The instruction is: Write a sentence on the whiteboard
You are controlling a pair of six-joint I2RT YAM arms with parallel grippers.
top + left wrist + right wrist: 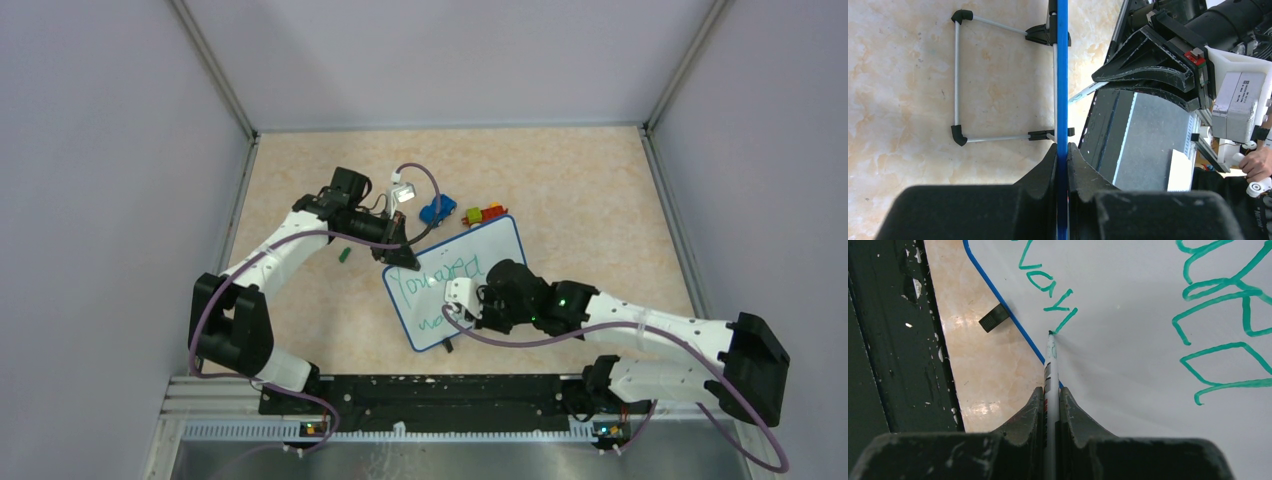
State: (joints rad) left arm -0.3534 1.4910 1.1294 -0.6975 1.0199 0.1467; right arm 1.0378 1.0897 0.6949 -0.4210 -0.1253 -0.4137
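Left fingers (1044,172) clamp the whiteboard (495,243) by its rim; right fingers (1030,412) pinch a marker (1050,365) touching the sentence (1048,285).

White arms (285,245), black joints (235,325), purple cables (428,175), scuffed black jaws

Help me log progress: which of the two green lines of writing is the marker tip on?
The line beside the whiteboard's blue rim; the marker in the right hand touches its last stroke. The other line lies clear.
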